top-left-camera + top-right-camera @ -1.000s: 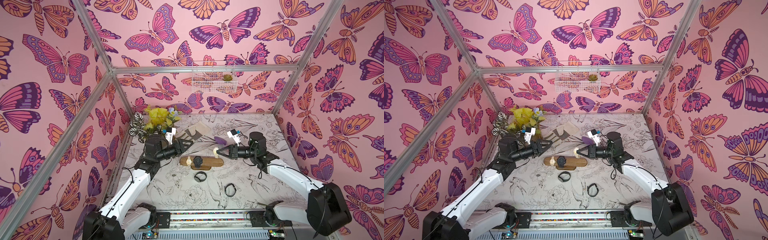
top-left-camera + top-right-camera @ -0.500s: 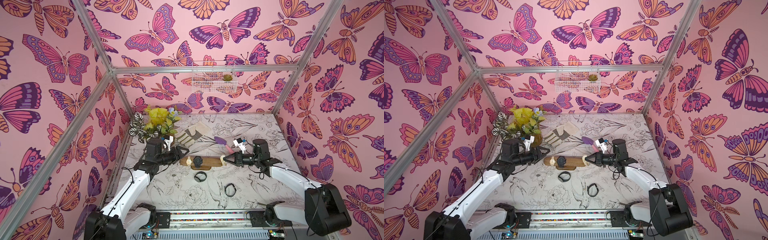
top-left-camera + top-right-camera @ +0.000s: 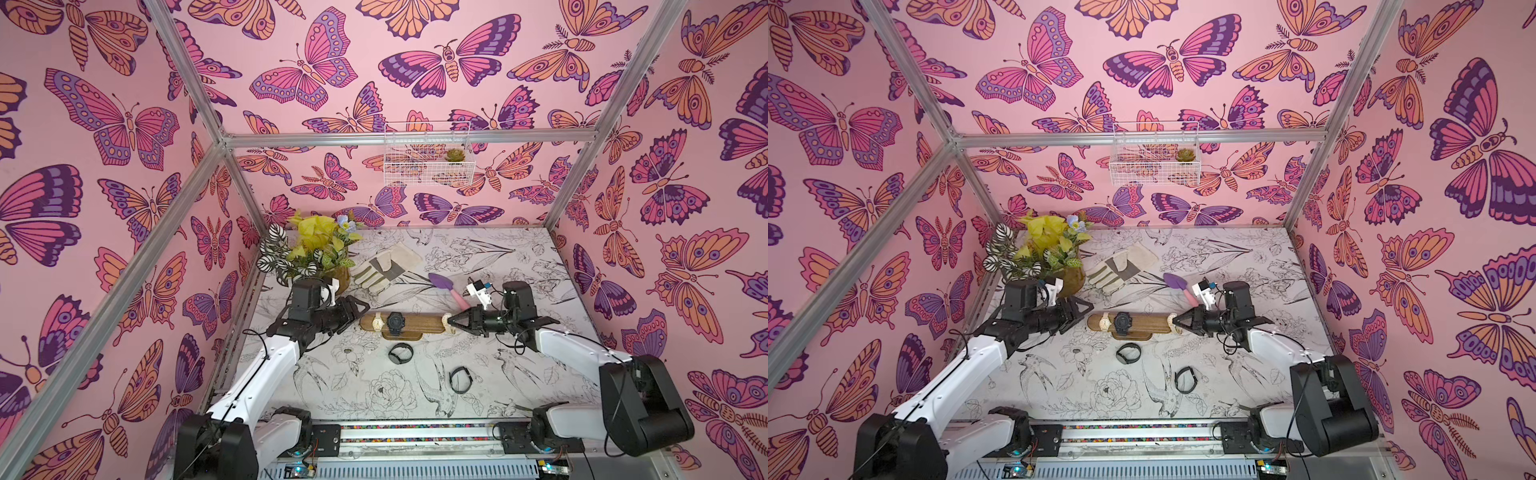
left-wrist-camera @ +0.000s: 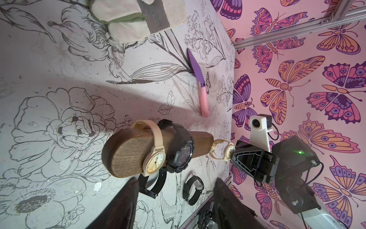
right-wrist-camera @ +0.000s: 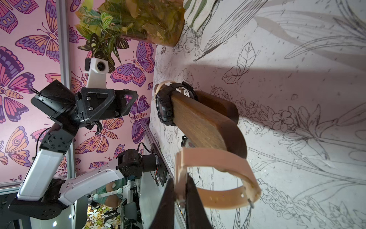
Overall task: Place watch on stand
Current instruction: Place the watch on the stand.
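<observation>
The right fingers (image 5: pixel 167 202) gripped a beige watch (image 5: pixel 217 161) at one end of the stand (image 3: pixel 419 322), while the left fingers (image 4: pixel 122 204) stood apart, empty, near the other.

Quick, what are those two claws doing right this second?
Left gripper: open, holding nothing.
Right gripper: shut on the cream watch.

The printed worktop (image 3: pixel 519 374) bears the stand (image 3: pixel 419 322) mid-way, a black watch (image 3: pixel 401 353) just before it, a second black watch (image 3: pixel 460 379) nearer the front, a glove (image 3: pixel 384 266) and trowel (image 3: pixel 446 284) behind, a plant pot (image 3: pixel 341 277) far left
</observation>
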`<action>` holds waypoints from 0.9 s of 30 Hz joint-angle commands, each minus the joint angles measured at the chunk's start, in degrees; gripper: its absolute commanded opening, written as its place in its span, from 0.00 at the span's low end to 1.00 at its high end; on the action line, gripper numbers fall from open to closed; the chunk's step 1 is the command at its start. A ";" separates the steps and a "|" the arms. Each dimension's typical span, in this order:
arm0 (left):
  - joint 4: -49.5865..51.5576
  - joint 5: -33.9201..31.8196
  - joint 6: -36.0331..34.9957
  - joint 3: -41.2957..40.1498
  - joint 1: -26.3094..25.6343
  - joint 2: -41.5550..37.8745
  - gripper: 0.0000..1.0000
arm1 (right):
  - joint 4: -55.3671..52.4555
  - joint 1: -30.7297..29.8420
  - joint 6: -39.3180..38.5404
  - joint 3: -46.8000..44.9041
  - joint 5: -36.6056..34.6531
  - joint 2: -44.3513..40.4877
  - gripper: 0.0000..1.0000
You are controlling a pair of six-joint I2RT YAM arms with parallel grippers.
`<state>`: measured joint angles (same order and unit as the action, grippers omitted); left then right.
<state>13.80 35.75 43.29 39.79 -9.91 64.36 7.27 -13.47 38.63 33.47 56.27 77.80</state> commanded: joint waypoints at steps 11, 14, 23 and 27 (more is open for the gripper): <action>0.80 -0.82 -1.72 -1.73 0.50 2.85 0.67 | 4.74 0.38 0.39 1.82 1.27 5.35 0.06; 0.00 -0.66 -1.45 -2.04 0.45 3.75 0.68 | 5.21 0.38 0.41 2.03 1.73 6.50 0.06; -1.89 -0.67 -1.09 -2.00 0.45 6.67 0.71 | 8.47 0.03 1.79 1.62 2.45 8.98 0.07; -2.46 -0.90 -1.19 -1.80 0.50 7.52 0.71 | 8.78 -0.65 1.71 1.88 2.44 9.82 0.07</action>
<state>12.40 35.42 42.48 38.61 -9.76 71.33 14.39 -13.61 40.25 33.91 57.58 86.67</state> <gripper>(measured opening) 0.708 0.117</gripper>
